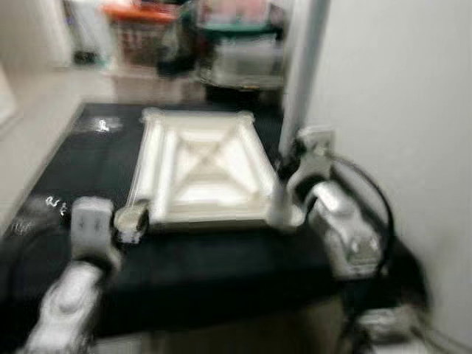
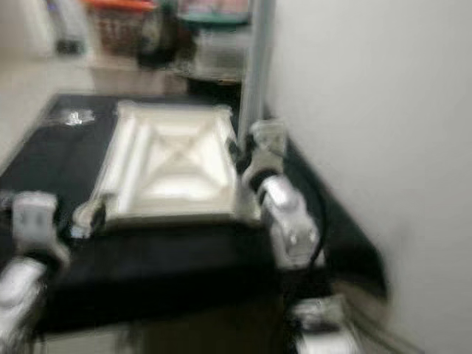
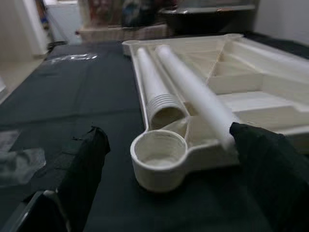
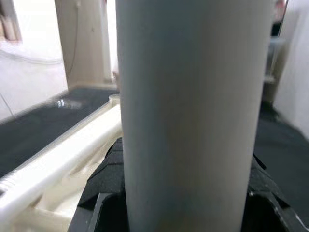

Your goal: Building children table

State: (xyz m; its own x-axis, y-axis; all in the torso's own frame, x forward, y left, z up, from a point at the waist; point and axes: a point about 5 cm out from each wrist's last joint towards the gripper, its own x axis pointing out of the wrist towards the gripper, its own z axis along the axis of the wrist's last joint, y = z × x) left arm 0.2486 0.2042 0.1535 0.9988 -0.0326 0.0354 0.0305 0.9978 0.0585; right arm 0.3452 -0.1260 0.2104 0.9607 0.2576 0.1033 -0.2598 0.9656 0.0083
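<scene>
While the right gripper [image 1: 295, 188] holds a leg [image 1: 299, 74] upright at the upturned tabletop's [image 1: 203, 173] near corner, the wide-open left gripper [image 3: 166, 166] straddles the next socket [image 3: 158, 154], awaiting a leg.

Looks like a lived-in home room, not a lab or shop. Pale floor [image 1: 44, 96] runs past the far-left corner of a black mat [image 1: 81, 147]. Beyond the mat's far edge: household clutter, incl. an orange-rimmed basket [image 1: 140, 29] and stacked dark and teal items [image 1: 236, 44], all blurred. Plain white wall [image 1: 398, 110] along the mat's right edge. A doorway-like opening [image 4: 89, 43] shows in the right wrist view.
</scene>
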